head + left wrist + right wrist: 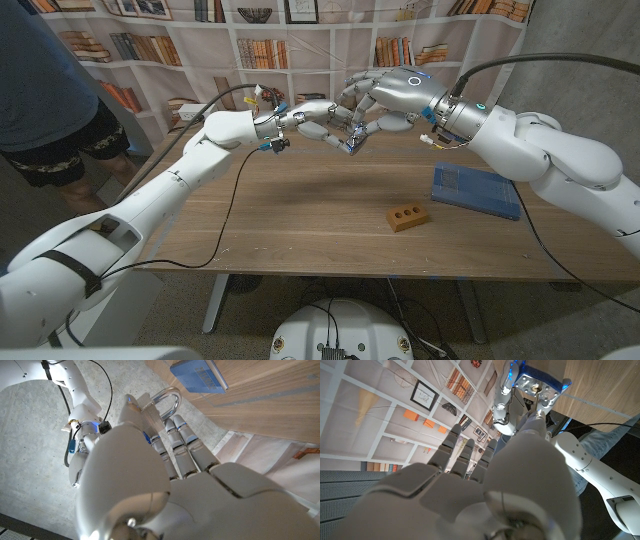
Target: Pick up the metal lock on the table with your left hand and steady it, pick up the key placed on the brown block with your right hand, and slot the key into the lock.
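Metal lock sits gripped in the left hand above the table's far edge; keyway facing the right hand. Whether that hand pinches the key cannot be told.

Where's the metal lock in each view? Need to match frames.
Head view: lock held above the table's far middle.
Left wrist view: lock gripped by the left hand, shackle outward.
Right wrist view: lock's keyhole end faces the camera.
Shared landmark: the table.
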Robot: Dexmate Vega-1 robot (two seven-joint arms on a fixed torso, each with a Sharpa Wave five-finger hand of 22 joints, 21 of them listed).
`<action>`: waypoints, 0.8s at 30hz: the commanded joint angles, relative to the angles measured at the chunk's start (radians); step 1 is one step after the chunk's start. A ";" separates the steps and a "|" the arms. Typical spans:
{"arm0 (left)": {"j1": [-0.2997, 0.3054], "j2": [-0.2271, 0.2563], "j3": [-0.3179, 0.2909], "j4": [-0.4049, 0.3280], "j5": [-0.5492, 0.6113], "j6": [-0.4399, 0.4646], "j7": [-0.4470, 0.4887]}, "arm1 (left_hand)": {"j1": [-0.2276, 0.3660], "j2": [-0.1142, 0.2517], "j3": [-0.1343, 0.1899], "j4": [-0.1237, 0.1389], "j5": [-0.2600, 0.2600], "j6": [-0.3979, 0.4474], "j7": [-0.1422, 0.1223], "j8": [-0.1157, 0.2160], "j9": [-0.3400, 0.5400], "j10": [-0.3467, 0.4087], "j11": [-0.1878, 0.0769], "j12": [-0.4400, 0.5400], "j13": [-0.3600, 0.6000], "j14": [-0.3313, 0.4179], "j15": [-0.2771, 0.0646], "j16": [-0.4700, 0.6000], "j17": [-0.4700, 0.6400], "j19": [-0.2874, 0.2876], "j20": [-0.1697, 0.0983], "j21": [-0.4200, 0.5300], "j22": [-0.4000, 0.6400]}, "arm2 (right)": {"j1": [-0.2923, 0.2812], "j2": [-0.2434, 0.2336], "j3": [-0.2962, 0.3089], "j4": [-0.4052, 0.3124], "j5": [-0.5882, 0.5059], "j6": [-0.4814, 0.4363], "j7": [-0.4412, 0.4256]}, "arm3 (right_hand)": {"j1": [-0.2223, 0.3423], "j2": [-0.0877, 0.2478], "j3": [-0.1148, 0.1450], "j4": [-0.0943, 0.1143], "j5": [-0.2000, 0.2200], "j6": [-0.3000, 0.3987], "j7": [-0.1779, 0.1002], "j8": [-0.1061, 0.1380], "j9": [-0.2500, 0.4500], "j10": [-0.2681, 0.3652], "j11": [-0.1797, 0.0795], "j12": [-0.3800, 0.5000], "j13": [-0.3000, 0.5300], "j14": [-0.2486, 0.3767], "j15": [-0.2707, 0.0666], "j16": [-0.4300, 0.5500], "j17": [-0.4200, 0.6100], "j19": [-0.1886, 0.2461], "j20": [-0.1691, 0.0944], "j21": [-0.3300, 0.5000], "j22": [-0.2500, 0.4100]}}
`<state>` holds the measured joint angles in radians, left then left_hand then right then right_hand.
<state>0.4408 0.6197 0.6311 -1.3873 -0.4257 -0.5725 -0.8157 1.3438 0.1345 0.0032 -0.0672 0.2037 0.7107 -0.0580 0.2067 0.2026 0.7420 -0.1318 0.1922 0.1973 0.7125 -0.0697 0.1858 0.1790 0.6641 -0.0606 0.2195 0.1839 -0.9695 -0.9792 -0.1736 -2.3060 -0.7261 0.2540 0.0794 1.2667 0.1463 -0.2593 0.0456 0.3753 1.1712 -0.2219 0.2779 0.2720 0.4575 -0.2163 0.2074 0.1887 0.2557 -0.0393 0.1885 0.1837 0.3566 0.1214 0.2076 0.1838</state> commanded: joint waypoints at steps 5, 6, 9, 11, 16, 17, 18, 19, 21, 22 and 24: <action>-0.004 0.003 -0.003 0.002 -0.002 0.008 -0.003 | -0.015 0.006 0.003 0.003 0.003 0.011 0.011 0.007 0.003 0.005 0.004 0.005 0.003 0.005 -0.099 0.002 0.003 -0.003 -0.026 0.006 0.001 | 0.012 -0.004 -0.010 0.010 0.004 -0.003 -0.004 | 0.008 0.001 -0.001 0.006 0.010 0.003 -0.002 0.008 0.005 0.004 0.000 -0.001 0.002 0.008 -0.059 0.006 0.005 0.002 0.007 0.000 0.005; -0.005 0.002 -0.002 0.003 -0.002 0.008 -0.004 | -0.015 0.006 0.003 0.003 0.003 0.010 0.011 0.006 0.003 0.005 0.005 0.005 0.003 0.004 -0.099 0.002 0.003 -0.004 -0.025 0.006 0.001 | 0.012 -0.005 -0.010 0.010 0.004 -0.003 -0.003 | 0.008 0.001 -0.001 0.006 0.010 0.003 -0.002 0.009 0.005 0.004 0.000 -0.001 0.002 0.009 -0.061 0.006 0.005 0.001 0.006 0.000 0.005; -0.007 0.000 0.000 0.009 -0.002 0.009 -0.006 | -0.015 0.006 0.003 0.003 0.003 0.011 0.010 0.007 0.003 0.005 0.007 0.005 0.003 0.007 -0.099 0.003 0.003 -0.003 -0.026 0.006 0.001 | 0.013 -0.006 -0.010 0.009 0.008 -0.005 -0.001 | 0.008 0.001 -0.001 0.006 0.010 0.000 -0.002 0.007 0.004 0.003 0.000 -0.001 0.002 0.010 -0.060 0.006 0.005 0.002 0.006 0.000 0.005; -0.010 -0.004 0.001 0.014 -0.001 0.008 -0.008 | -0.015 0.006 0.003 0.003 0.003 0.011 0.011 0.006 0.003 0.006 0.007 0.005 0.003 0.007 -0.100 0.003 0.003 -0.003 -0.026 0.007 0.001 | 0.010 -0.008 -0.007 0.006 0.010 -0.004 0.000 | 0.008 0.001 -0.001 0.007 0.011 0.001 -0.002 0.007 0.004 0.004 0.000 -0.001 0.002 0.011 -0.058 0.007 0.005 0.004 0.010 0.001 0.005; -0.013 -0.006 0.004 0.017 -0.001 0.009 -0.012 | -0.016 0.006 0.003 0.003 0.003 0.011 0.013 0.007 0.003 0.004 0.007 0.004 0.003 0.005 -0.099 0.002 0.003 -0.003 -0.025 0.006 0.001 | 0.006 -0.011 -0.002 0.002 0.009 -0.005 -0.002 | 0.007 0.001 -0.002 0.007 0.011 0.001 -0.002 0.009 0.006 0.005 0.001 -0.001 0.002 0.014 -0.061 0.007 0.005 0.004 0.010 0.001 0.005; -0.013 -0.006 0.004 0.016 0.000 0.009 -0.011 | -0.016 0.006 0.004 0.003 0.003 0.012 0.012 0.007 0.003 0.004 0.006 0.004 0.003 0.005 -0.099 0.002 0.003 -0.003 -0.025 0.006 0.001 | 0.006 -0.011 -0.001 0.001 0.011 -0.005 -0.001 | 0.007 0.001 -0.002 0.007 0.011 0.001 -0.002 0.009 0.006 0.005 0.000 -0.001 0.002 0.013 -0.062 0.007 0.005 0.002 0.007 0.000 0.005; -0.013 -0.006 0.004 0.016 0.001 0.009 -0.011 | -0.016 0.006 0.004 0.003 0.003 0.011 0.013 0.006 0.003 0.004 0.005 0.004 0.003 0.005 -0.100 0.002 0.003 -0.004 -0.025 0.006 0.001 | 0.006 -0.012 -0.001 0.000 0.010 -0.004 -0.002 | 0.007 0.001 -0.001 0.008 0.011 0.001 -0.002 0.009 0.006 0.005 0.000 -0.001 0.002 0.014 -0.062 0.007 0.005 0.003 0.008 0.001 0.005; -0.014 -0.006 0.005 0.017 0.001 0.010 -0.012 | -0.016 0.006 0.004 0.003 0.003 0.012 0.011 0.007 0.003 0.005 0.004 0.005 0.003 0.006 -0.101 0.002 0.003 -0.003 -0.026 0.007 0.001 | 0.006 -0.011 -0.001 0.000 0.008 -0.004 -0.003 | 0.007 0.001 -0.001 0.008 0.011 0.001 -0.002 0.009 0.006 0.005 0.000 -0.001 0.002 0.014 -0.061 0.007 0.005 0.004 0.009 0.001 0.005; -0.014 -0.007 0.005 0.017 0.000 0.011 -0.013 | -0.016 0.006 0.004 0.003 0.003 0.012 0.012 0.007 0.003 0.005 0.005 0.004 0.003 0.006 -0.101 0.002 0.003 -0.003 -0.026 0.007 0.001 | 0.007 -0.011 -0.001 -0.001 0.009 -0.004 -0.002 | 0.007 0.001 -0.002 0.008 0.011 0.001 -0.002 0.009 0.006 0.006 0.000 0.000 0.002 0.015 -0.061 0.007 0.005 0.004 0.009 0.001 0.005; -0.014 -0.007 0.006 0.017 0.000 0.011 -0.014 | -0.016 0.006 0.004 0.003 0.003 0.011 0.011 0.006 0.003 0.005 0.005 0.005 0.003 0.005 -0.100 0.002 0.003 -0.003 -0.026 0.007 0.001 | 0.008 -0.011 -0.002 -0.001 0.007 -0.004 -0.003 | 0.007 0.001 -0.002 0.008 0.011 0.001 -0.002 0.010 0.006 0.006 0.000 0.000 0.002 0.014 -0.063 0.007 0.005 0.003 0.007 0.001 0.005; -0.014 -0.007 0.006 0.018 0.001 0.012 -0.014 | -0.016 0.006 0.004 0.003 0.003 0.010 0.011 0.006 0.003 0.004 0.005 0.004 0.002 0.004 -0.098 0.002 0.003 -0.004 -0.026 0.006 0.002 | 0.011 -0.011 -0.002 -0.002 0.008 -0.004 -0.001 | 0.007 0.001 -0.001 0.008 0.011 0.002 -0.002 0.010 0.006 0.006 0.000 0.000 0.002 0.015 -0.062 0.007 0.005 0.006 0.009 0.002 0.005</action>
<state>0.4298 0.6159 0.6314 -1.3754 -0.4285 -0.5646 -0.8248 1.3222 0.1336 0.0059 -0.0646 0.2036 0.7148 -0.0509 0.2081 0.2024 0.7420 -0.1318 0.1922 0.1973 0.7126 -0.0696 0.1859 0.1791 0.6641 -0.0606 0.2195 0.1838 -0.9609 -0.9879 -0.1794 -2.3022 -0.7189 0.2498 0.0767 1.2667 0.1463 -0.2593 0.0456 0.3811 1.1710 -0.2218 0.2816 0.2772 0.4575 -0.2163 0.2075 0.1887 0.2633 -0.0392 0.1885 0.1837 0.3602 0.1250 0.2076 0.1838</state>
